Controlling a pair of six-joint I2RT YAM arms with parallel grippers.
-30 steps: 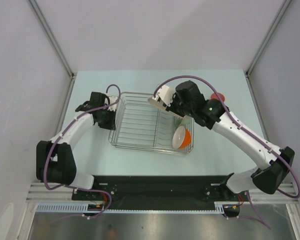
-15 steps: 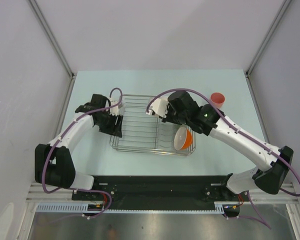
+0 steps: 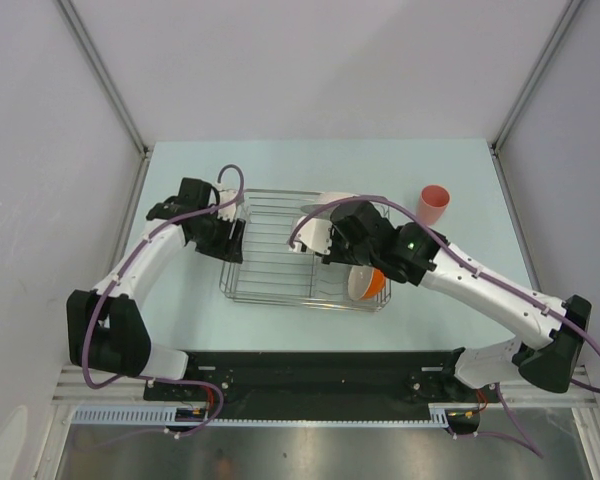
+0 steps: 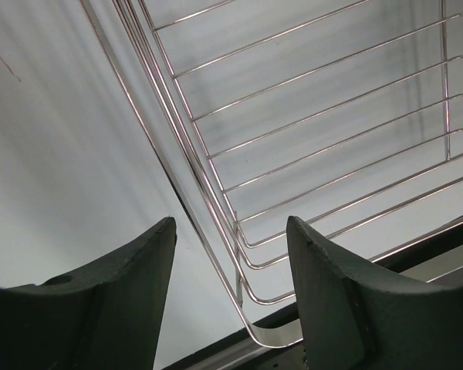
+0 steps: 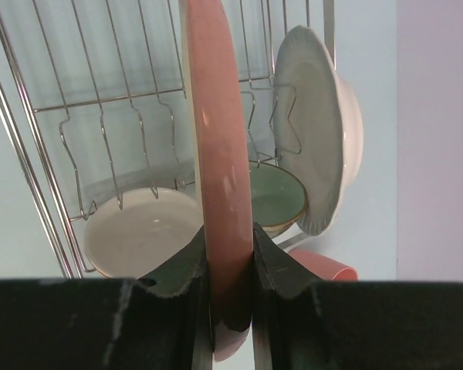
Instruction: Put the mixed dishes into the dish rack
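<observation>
My right gripper (image 5: pixel 230 239) (image 3: pixel 330 242) is shut on the near edge of the salmon-pink plate (image 5: pixel 216 139) (image 3: pixel 314 234), holding it upright and edge-on over the dish rack (image 3: pixel 265 270) (image 5: pixel 31 154). Beyond it the white plate (image 5: pixel 318 131) stands on edge, with the grey-green bowl (image 5: pixel 276 199) behind it. The orange bowl with white inside (image 5: pixel 139 231) (image 3: pixel 366 280) leans at the rack's near right corner. My left gripper (image 4: pixel 231 223) (image 3: pixel 228 236) is open, its fingers on either side of the rack's left rim wire (image 4: pixel 204 162), holding nothing.
The salmon-pink cup (image 3: pixel 433 205) (image 5: pixel 324 266) lies on the table to the right of the rack. Upright wire tines (image 5: pixel 123 154) line the rack floor. Grey side walls (image 3: pixel 40 150) close in the table on both sides.
My left gripper has opened at the rack's left rim. My right arm has carried the salmon-pink plate from the rack's far edge down toward its middle.
</observation>
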